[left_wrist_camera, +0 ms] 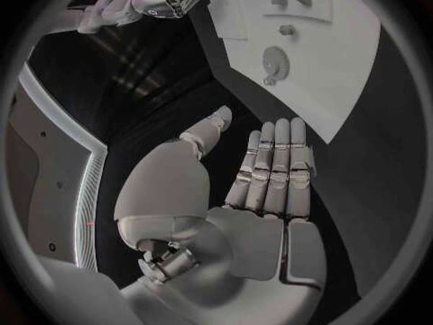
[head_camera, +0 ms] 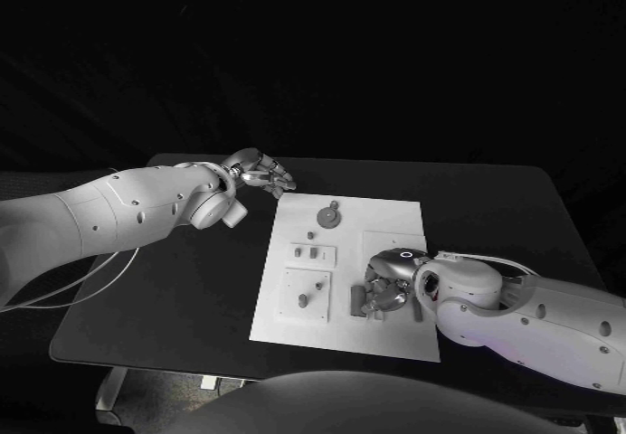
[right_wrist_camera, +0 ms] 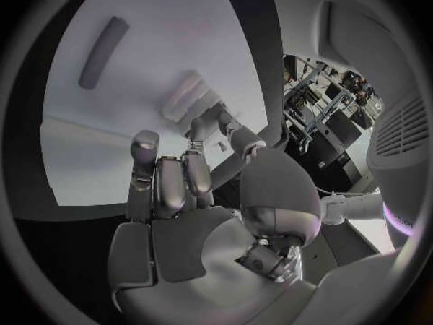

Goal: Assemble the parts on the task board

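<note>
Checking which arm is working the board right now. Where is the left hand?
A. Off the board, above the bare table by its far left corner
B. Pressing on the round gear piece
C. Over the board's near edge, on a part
A: in the head view the left hand hangs open over the black table beside the task board's far left corner, holding nothing.

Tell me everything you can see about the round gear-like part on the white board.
The round gear-like part is a small grey disc lying flat on the far end of the white task board. The left wrist view shows a toothed rim and a raised hub. It looks like plastic. Nothing touches it; the left robot hand hovers nearby, off the board.
</note>
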You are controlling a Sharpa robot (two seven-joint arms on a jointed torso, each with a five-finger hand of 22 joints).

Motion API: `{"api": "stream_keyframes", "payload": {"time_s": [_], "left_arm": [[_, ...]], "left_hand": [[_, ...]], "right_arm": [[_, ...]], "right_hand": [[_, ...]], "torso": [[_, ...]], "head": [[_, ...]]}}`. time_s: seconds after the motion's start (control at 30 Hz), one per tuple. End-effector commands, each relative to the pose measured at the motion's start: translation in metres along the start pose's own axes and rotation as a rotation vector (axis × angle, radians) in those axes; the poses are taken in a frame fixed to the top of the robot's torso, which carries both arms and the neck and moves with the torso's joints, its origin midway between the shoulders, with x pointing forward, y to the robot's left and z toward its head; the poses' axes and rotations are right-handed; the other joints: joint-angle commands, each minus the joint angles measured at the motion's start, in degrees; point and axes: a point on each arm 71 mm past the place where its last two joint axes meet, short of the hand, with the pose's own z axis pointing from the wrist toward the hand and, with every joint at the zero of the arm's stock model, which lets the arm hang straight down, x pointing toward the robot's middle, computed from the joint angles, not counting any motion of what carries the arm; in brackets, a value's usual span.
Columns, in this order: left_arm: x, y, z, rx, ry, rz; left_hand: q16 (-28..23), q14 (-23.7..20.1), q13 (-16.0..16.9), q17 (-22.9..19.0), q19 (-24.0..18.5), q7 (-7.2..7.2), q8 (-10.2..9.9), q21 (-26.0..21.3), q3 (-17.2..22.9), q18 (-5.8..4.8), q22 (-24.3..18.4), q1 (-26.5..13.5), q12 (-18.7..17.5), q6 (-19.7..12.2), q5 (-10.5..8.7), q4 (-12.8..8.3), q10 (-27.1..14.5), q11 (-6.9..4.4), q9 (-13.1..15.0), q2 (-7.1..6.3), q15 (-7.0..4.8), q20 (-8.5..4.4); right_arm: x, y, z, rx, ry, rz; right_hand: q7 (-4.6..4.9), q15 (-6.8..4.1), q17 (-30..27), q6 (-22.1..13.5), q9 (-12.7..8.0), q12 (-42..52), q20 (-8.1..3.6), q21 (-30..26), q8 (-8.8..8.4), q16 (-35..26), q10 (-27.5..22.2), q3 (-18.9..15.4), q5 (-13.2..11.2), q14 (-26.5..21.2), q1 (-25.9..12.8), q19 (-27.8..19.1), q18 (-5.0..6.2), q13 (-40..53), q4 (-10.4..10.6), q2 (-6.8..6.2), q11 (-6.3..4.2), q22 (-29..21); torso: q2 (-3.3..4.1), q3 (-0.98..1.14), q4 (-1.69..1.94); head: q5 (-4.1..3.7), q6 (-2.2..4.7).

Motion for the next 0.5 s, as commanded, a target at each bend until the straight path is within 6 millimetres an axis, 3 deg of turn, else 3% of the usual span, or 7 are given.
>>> {"api": "stream_keyframes", "payload": {"time_s": [0.03, 0.27, 0.4, 0.5], "left_arm": [[0.002, -0.002, 0.0, 0.008, 0.015, -0.001], [0.001, -0.001, 0.0, 0.007, 0.013, -0.001], [0.001, -0.001, 0.0, 0.004, 0.015, -0.001], [0.002, -0.001, 0.0, 0.005, 0.016, -0.001]], "left_hand": [[-0.4, 0.3, 0.0, 0.1, 0.3, 0.04, 0.3, -0.3, 0.0, 0.96, 0.1, -0.6, -0.1, 0.4, -0.29, 0.2, 0.4, -0.15, -0.1, 0.05, 0.02, -0.02], [-0.4, 0.3, 0.0, 0.1, 0.3, 0.04, 0.3, -0.3, 0.0, 0.96, 0.1, -0.6, -0.1, 0.4, -0.29, 0.2, 0.4, -0.14, -0.1, 0.03, 0.02, -0.02], [-0.4, 0.3, 0.0, 0.1, 0.3, 0.05, 0.3, -0.3, -0.1, 0.96, 0.1, -0.6, -0.1, 0.4, -0.29, 0.2, 0.4, -0.14, -0.1, 0.02, 0.02, -0.02], [-0.4, 0.3, 0.0, 0.1, 0.3, 0.06, 0.3, -0.3, -0.1, 0.95, 0.1, -0.7, -0.2, 0.3, -0.29, 0.3, 0.4, -0.13, -0.1, 0.01, 0.03, -0.01]], "right_arm": [[0.002, -0.003, -0.001, 0.01, 0.004, 0.002], [-0.001, -0.023, -0.013, 0.049, -0.066, 0.08], [-0.013, -0.038, -0.02, 0.084, -0.052, 0.213], [-0.016, -0.046, -0.026, 0.105, -0.027, 0.296]], "right_hand": [[0.03, -0.02, -0.1, 0.4, -0.1, 0.0, -0.03, -0.1, 0.06, -0.2, 0.3, 0.0, -0.2, 0.5, 0.0, 0.4, 2.25, -0.1, 0.5, -0.5, 0.08, -0.1], [0.04, 0.01, 0.0, 0.4, -0.2, -0.2, -0.11, -0.1, -0.06, -0.3, 0.3, 0.3, -0.2, 0.7, -0.1, 0.6, 2.25, -0.3, 1.4, -1.36, 0.08, -0.2], [0.33, -0.09, -0.5, -0.3, -0.4, -1.6, -0.17, -0.4, -0.57, -0.5, -0.9, 1.0, -0.1, 0.4, -1.2, 0.7, 2.25, -2.1, 4.0, -2.28, 0.43, -0.4], [1.49, -0.38, -1.1, -3.2, -0.8, -2.3, -0.25, -0.6, -2.11, -0.7, -2.2, 1.5, -0.1, -0.4, -2.0, 0.2, 2.25, -2.9, 6.1, -3.39, 1.47, -0.4]], "torso": [[-0.01, -0.01, 0.01], [-0.02, 0.01, -0.01], [-0.04, -0.02, -0.07], [-0.03, 0.01, -0.1]], "head": [[-0.04, 0.0], [-0.17, 0.0], [-0.26, 0.0], [-0.38, 0.0]]}}
